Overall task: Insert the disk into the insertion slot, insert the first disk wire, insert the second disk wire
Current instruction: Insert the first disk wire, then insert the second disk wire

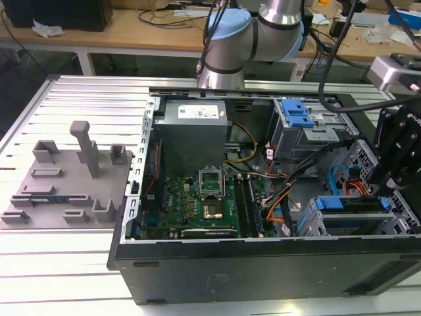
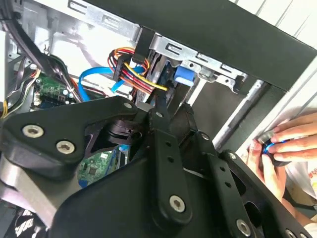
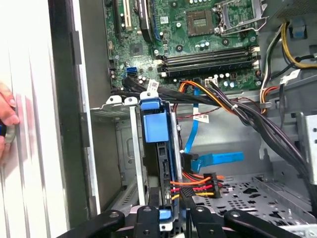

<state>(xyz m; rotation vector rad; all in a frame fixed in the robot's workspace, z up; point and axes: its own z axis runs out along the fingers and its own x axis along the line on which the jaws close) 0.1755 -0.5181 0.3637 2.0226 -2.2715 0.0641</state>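
Edgewise, the blue-framed disk (image 3: 156, 129) stands in the insertion slot (image 3: 124, 144); my claw (image 3: 171, 213) is part open.

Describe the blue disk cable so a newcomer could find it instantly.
Start at the open computer case and go to the low grey drive cage at the exterior view's right, holding the blue-framed disk. Beside that cage runs a thin flat cable. It is a single bright-blue ribbon, unlike the red, orange and black wire bundle next to it.
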